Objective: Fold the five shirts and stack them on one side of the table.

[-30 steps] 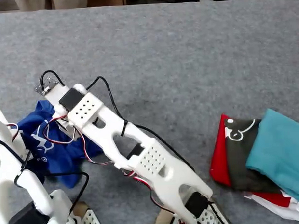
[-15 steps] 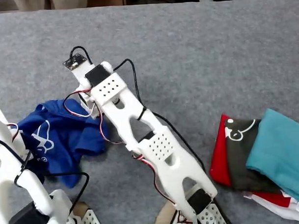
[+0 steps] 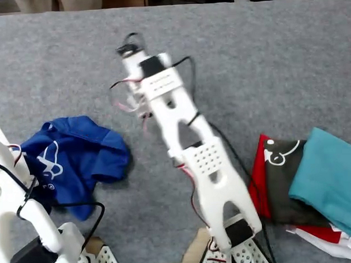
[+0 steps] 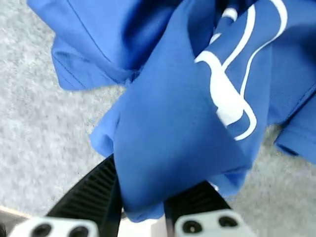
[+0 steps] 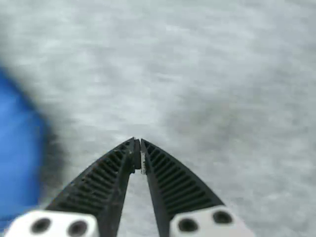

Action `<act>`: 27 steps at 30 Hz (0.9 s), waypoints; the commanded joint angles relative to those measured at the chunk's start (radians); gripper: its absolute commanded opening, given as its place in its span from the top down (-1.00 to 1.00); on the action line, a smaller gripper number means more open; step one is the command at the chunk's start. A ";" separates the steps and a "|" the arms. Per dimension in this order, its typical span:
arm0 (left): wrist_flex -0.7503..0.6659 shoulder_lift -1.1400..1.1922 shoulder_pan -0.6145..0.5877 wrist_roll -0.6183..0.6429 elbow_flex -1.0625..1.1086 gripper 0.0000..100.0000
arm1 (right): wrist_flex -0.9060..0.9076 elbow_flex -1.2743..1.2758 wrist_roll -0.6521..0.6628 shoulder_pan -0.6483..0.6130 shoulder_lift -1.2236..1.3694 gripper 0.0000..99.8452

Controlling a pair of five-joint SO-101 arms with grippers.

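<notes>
Surface: the bench (image 3: 265, 59) is covered edge to edge in a grey, felt-like cloth with a fine speckled nap. It lies flat, with no visible seams. Beyond its far edge a thin strip of the room shows pale, brown and dark shapes, too narrow to identify.

Far left: the white left arm (image 3: 29, 223) rises from the near edge, with black and red wiring looped along it. Its pincer (image 4: 140, 197) is clamped on a fold of the blue shirt (image 4: 173, 123), the cloth bunched between the ribbed black fingers (image 4: 94, 185).

Left of centre: the blue shirt (image 3: 72, 155) lies crumpled on the bench, white line graphic uppermost. One sleeve is spread toward the middle of the bench.

Centre: the right arm (image 3: 205, 165) stretches from the near edge toward the far side, leaning left, well apart from the blue shirt. Its pincer (image 5: 137, 148) has its fingers together on nothing, above bare grey cloth. A blurred blue patch (image 5: 17, 158) lies off to one side.

Right: four folded shirts overlap in a pile at the near right corner. The red shirt (image 3: 257, 186) reaches furthest toward the centre. A dark shirt (image 3: 281, 180) with a white print lies on it, and a teal shirt (image 3: 330, 172) lies on top. A white shirt (image 3: 335, 244) shows underneath at the near edge.
</notes>
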 commanded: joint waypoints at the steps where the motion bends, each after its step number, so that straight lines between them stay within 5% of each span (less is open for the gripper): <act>1: -0.049 -0.021 0.014 0.009 -0.008 0.96 | 0.023 0.077 0.031 0.056 -0.151 0.99; 7: -0.049 -0.021 0.054 0.009 0.002 0.96 | 0.021 0.255 0.114 -0.097 -0.298 0.96; 16: -0.046 -0.030 0.057 0.012 0.000 0.96 | -0.028 0.315 0.130 -0.352 -0.311 0.33; 22: -0.044 -0.030 0.052 0.012 0.000 0.96 | -0.155 0.312 0.129 -0.417 -0.191 0.46; 27: -0.002 -0.030 0.057 0.012 -0.002 0.96 | -0.170 0.234 0.123 -0.386 -0.108 0.85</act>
